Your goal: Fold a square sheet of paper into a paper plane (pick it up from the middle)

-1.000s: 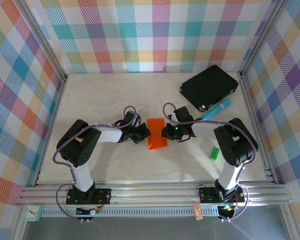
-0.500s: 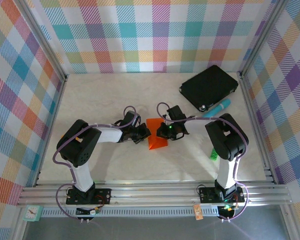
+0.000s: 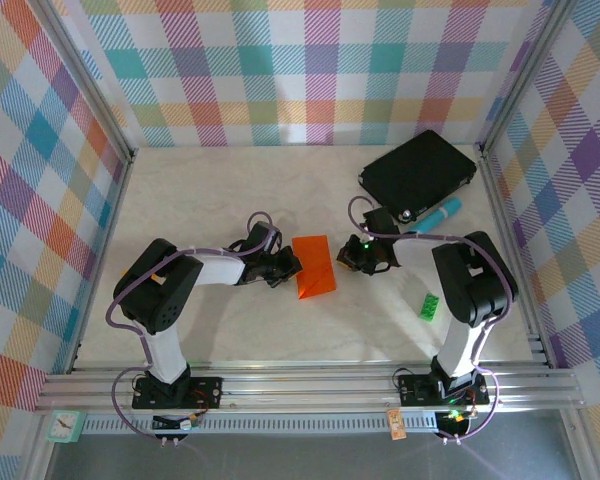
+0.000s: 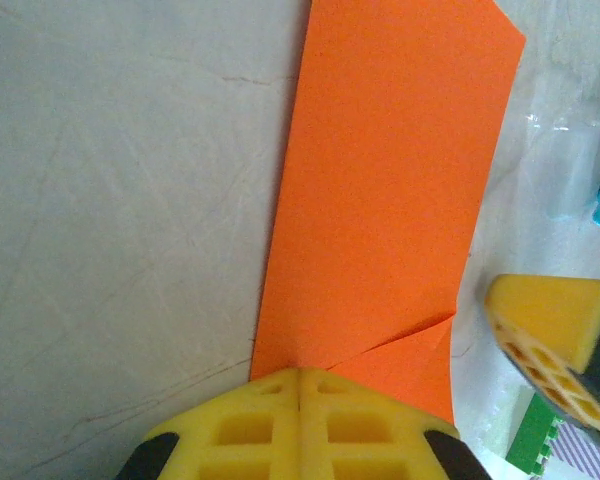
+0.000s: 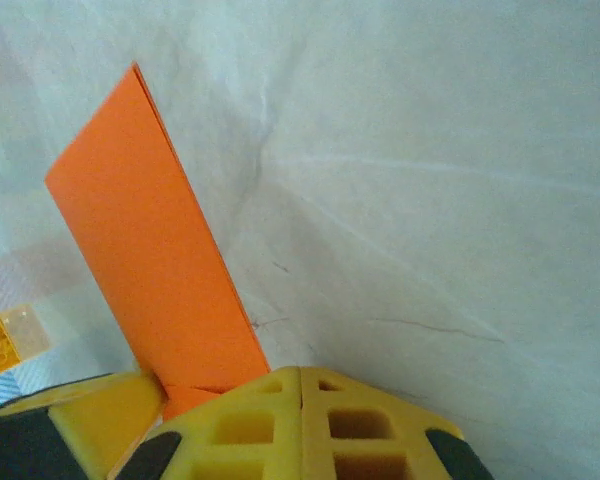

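The folded sheet of paper [image 3: 315, 266] lies flat near the middle of the worktop [image 3: 200, 200], well apart from every edge, one small corner turned in. The left tool [image 3: 292, 268] has its jaws together and seems to press on the sheet's left edge. The right tool [image 3: 348, 256], also pinched shut, sits just beside the right edge without touching. I'd say a crisp crease needs the left tip pinning hard while the right sweeps low. Both forearms lie low, pointing inward at each other, elbows out.
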Controlling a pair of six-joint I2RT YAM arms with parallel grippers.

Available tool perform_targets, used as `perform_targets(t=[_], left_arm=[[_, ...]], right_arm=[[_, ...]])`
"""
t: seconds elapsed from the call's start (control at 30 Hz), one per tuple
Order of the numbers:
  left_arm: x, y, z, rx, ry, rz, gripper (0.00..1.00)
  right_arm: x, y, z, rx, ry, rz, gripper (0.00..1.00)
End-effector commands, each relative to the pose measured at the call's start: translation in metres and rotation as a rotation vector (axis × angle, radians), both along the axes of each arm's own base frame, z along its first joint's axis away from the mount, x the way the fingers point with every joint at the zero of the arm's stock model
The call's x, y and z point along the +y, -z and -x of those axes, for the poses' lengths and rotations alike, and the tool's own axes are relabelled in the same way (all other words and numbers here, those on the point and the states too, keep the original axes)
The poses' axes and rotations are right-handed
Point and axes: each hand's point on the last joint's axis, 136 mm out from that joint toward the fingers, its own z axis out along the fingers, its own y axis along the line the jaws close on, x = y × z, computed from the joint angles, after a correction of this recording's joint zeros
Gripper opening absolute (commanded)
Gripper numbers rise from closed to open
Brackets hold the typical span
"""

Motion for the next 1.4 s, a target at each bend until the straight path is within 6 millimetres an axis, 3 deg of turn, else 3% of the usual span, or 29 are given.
perform_targets(t=[0.0, 0.3, 0.5, 0.8, 1.03, 1.13, 1.37], left_arm=[[0.04, 0.066, 0.048, 0.215, 0.0, -0.221, 0.0], [0.027, 0.052, 0.042, 0.176, 0.103, -0.2, 0.0], [0.018, 0.048, 0.04, 0.166, 0.147, -0.173, 0.0], [0.012, 0.04, 0.033, 0.143, 0.144, -0.153, 0.0], [-0.003, -0.026, 0.015, 0.003, 0.072, -0.047, 0.0], [-0.001, -0.034, 0.02, -0.01, 0.045, -0.06, 0.0], [-0.017, -0.029, 0.047, 0.03, 0.071, -0.022, 0.0]], right_arm=[[0.006, -0.018, 0.001, -0.057, -0.048, 0.014, 0.04], [0.057, -0.018, 0.023, -0.062, -0.253, -0.061, 0.04], [0.071, -0.008, 0.036, -0.023, -0.316, -0.097, 0.04], [0.053, 0.031, 0.055, 0.082, -0.282, -0.011, 0.03], [0.03, 0.062, 0.07, 0.173, -0.227, 0.093, 0.02], [0.027, 0.067, 0.073, 0.191, -0.214, 0.107, 0.02], [0.025, 0.071, 0.074, 0.217, -0.209, 0.127, 0.02]])
